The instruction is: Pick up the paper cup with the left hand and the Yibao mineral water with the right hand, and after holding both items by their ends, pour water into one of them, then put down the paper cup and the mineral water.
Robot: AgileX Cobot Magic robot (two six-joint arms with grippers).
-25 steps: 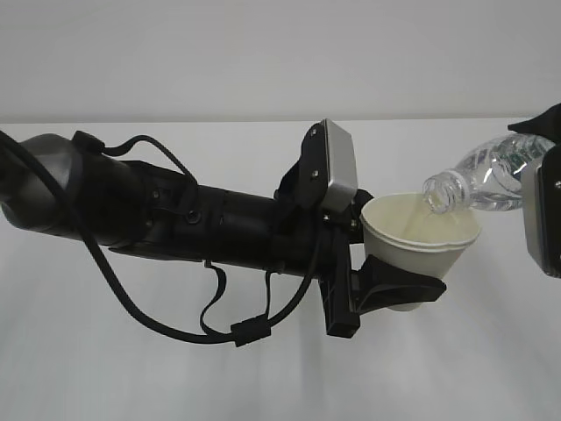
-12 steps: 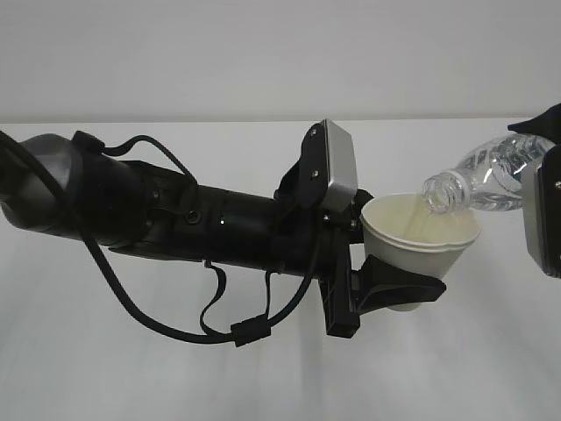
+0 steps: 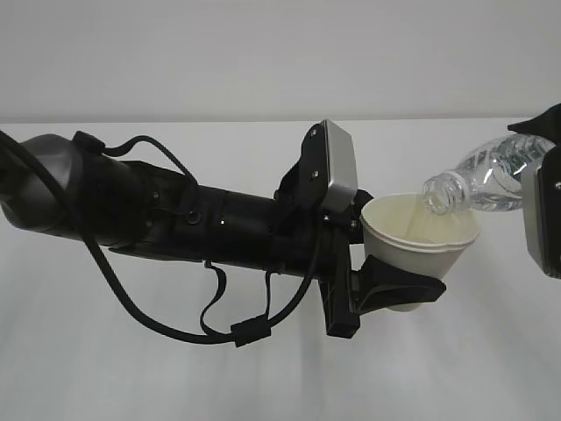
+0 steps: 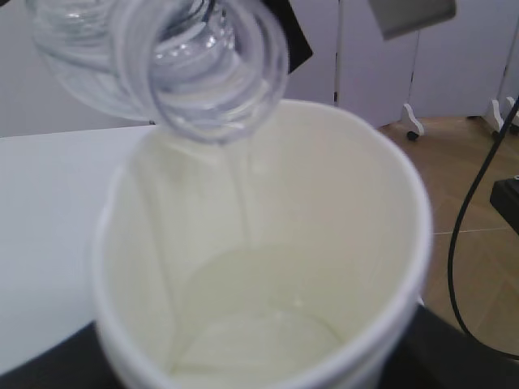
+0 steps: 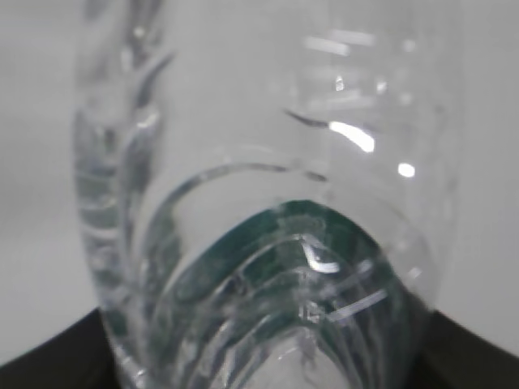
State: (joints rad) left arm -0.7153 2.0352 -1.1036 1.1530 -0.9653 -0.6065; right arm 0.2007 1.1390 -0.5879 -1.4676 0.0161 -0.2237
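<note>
Paper cup (image 3: 419, 247) between left jaws (bottle (image 3: 480, 180) above).

Yibao mineral water (image 3: 491, 180) base cut off by frame edge; right gripper (image 3: 545, 210) mostly out of frame.

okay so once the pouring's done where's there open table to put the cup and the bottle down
Bare white table spreads below the left hand and the paper cup, and on toward the near right corner under the Yibao mineral water. Behind the arm, table runs bare to the wall. It is crowded only mid-air, where the bottle's mouth hangs over the cup.
</note>
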